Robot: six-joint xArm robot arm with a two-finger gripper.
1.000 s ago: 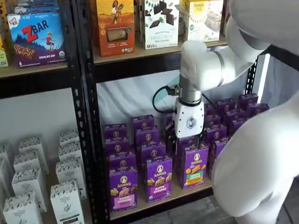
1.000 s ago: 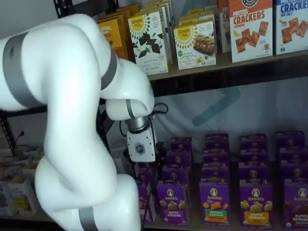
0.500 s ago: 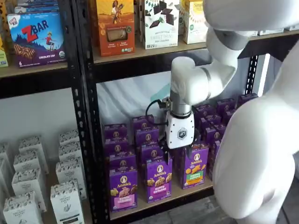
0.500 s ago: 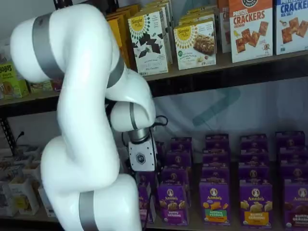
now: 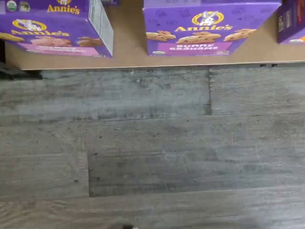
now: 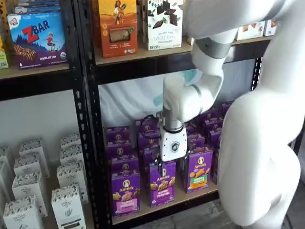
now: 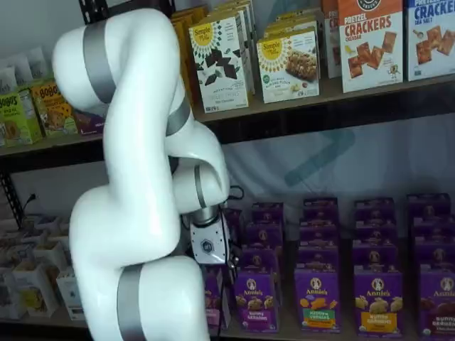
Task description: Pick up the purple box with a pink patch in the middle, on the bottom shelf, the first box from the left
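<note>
Hanging low in front of the rack, the hand (image 6: 167, 168) sits just before the front row of purple cartons on the bottom shelf (image 6: 164, 204), its white body level with the second row. Black fingers peek out beneath that body in a shelf view, one at each side with a gap between them, so the hand is spread wide and grasping nothing. Off to its side stands the purple box (image 6: 126, 193), first in the front row, upright, pink patch low on its face, untouched and clear of the fingers. Next along is the carton with the purple patch (image 6: 162, 184), right under the hand, and beyond it the one with the green patch (image 6: 199, 170). From the wrist view, the pink-patched box (image 5: 52, 26) and its neighbour stand at the shelf board's edge, grey plank floor (image 5: 152, 143) filling everything below. In a shelf view the white arm (image 7: 135, 177) covers most of that end of the row.
</note>
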